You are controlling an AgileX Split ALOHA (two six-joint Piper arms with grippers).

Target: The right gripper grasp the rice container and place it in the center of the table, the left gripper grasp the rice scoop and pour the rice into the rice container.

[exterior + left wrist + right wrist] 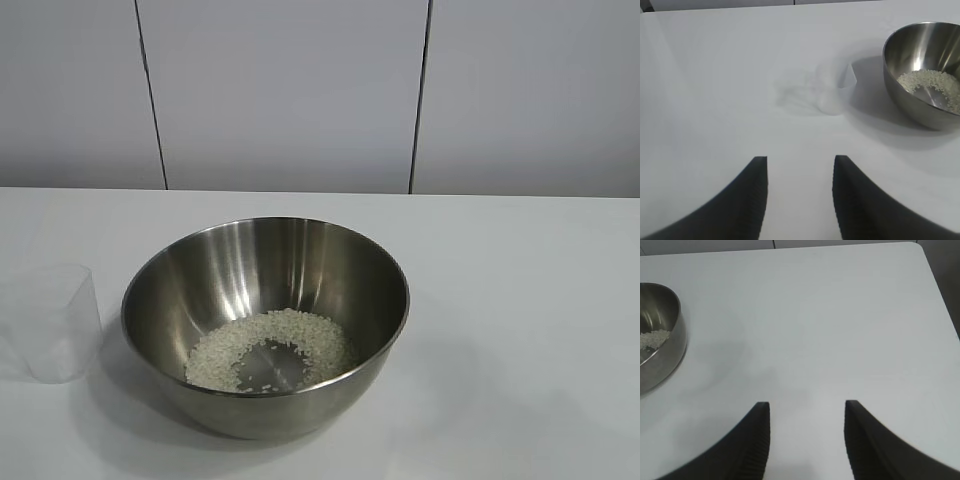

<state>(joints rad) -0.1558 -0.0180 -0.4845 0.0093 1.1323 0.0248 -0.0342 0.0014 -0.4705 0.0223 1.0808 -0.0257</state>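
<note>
Rice scoop [832,92] upright beside rice container [925,75], well ahead of empty, parted left end effector [800,172].

Right gripper [806,410] parted over the table [840,315] — rice container [662,347] aside

Exterior camera close, level, wrist cameras looking downward, all sharing rice container [265,325].

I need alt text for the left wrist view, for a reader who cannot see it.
An empty clear rice scoop stands on the white table, beside a steel rice container holding rice. The open, empty left pincer shows in the foreground.
</note>
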